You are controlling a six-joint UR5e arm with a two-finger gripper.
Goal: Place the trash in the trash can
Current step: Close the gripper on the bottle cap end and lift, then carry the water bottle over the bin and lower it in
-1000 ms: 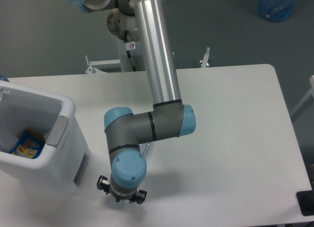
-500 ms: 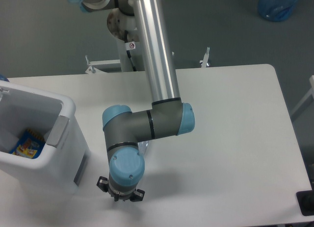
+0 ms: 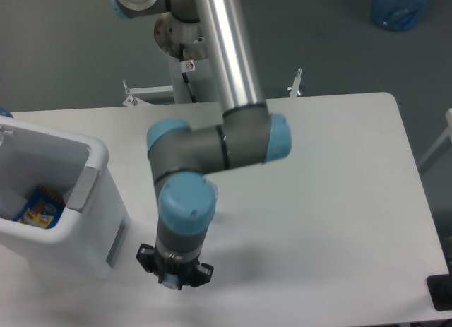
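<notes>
Beside end effector (image 3: pixel 174 276): trash can (image 3: pixel 97 159) (white).

Arm bent, wrist pointing down; hand (image 3: pixel 174 279) visible beneath.

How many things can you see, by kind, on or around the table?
Bins: 1
Colourful packets in the bin: 1
Robot arms: 1
Blue bags on the floor: 1
Tables: 1
Bottles: 1
Total: 6
The bottle's end shows in the gripper; the arm may hide something.
</notes>
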